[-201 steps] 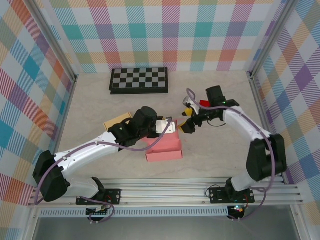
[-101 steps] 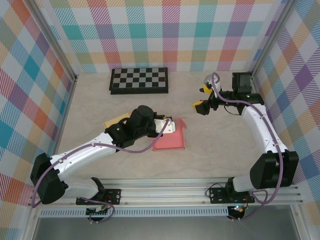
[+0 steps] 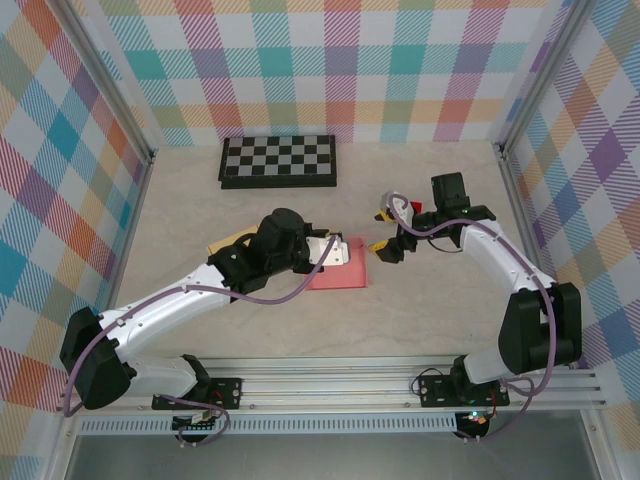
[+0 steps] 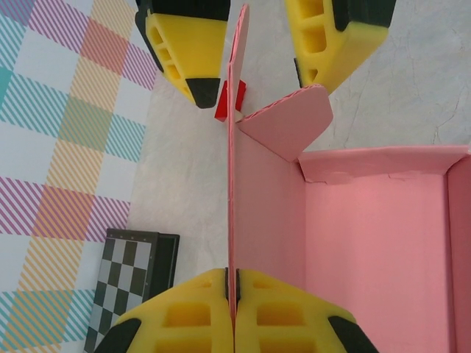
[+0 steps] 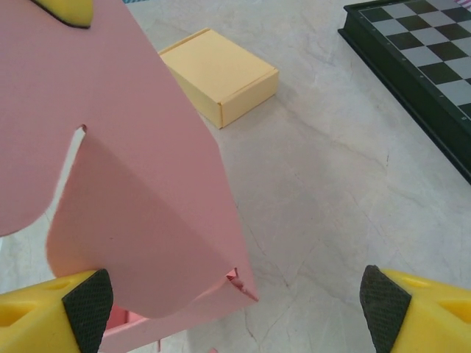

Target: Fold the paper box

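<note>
**Pink box: wall raised, corner flap next**

My left fingers (image 4: 184,323) were pressed together on the upright side panel (image 5: 125,110) of the paper box (image 3: 340,276). The box sat mid-tabletop (image 3: 190,200), with a small yellow box (image 5: 221,73) lying near. My right fingers (image 4: 335,44) hung spread wide, straddling the panel's far end (gripping nothing, as far as I could tell).

Step in hand, I judged: standing the wall up. The next move called for the right to catch the rounded corner flap (image 4: 287,125) and turn it inward.

The box was thin pink card, its tray open.
</note>
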